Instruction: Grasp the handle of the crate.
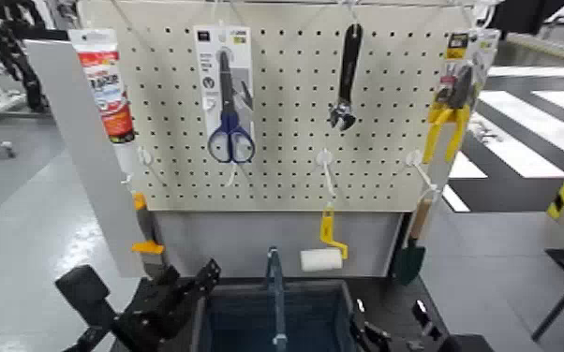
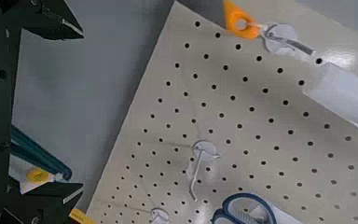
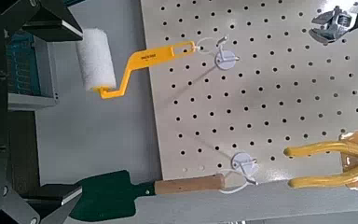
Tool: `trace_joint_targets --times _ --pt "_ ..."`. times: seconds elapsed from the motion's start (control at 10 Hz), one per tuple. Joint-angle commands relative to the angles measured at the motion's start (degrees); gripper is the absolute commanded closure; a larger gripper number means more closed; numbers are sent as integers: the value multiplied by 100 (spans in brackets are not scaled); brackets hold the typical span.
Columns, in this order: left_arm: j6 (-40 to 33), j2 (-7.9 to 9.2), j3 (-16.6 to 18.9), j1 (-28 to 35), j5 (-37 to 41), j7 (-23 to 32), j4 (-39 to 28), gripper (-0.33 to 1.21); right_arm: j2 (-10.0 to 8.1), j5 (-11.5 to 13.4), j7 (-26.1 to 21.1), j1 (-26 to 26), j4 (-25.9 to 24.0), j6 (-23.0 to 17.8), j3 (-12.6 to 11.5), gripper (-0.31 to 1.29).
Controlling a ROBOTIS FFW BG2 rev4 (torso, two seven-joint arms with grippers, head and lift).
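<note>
Head view: the crate (image 1: pixel 326 286) sits on the dark counter (image 1: pixel 393 309) below a pegboard (image 1: pixel 286 112), its top open on a dark blue inside. Its handle (image 1: pixel 278 298) arches up over the middle. Closest to that bar hangs a paint roller (image 1: pixel 321 259), on its right; farther right is a trowel (image 1: pixel 408 262), and left, an orange-handled scraper (image 1: pixel 149 245). Above hang a tube (image 1: pixel 108 89), scissors (image 1: pixel 230 131), a wrench (image 1: pixel 348 75) and pliers (image 1: pixel 449 117). The left end effector (image 2: pixel 77 112), by the crate's left side, and right end effector (image 3: pixel 75 114), by its right, both stand wide.
</note>
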Motion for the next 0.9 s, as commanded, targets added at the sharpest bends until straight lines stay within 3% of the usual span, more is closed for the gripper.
trace_joint_targets --times 0.1,0.9 --pt "761 71 17 -151 681 -113 25 14 6 0 0 -2 7 -7 -7 15" --pt "2774 211 60 -819 2527 -263 552 14 23 -18 0 -2 25 -34 2 15"
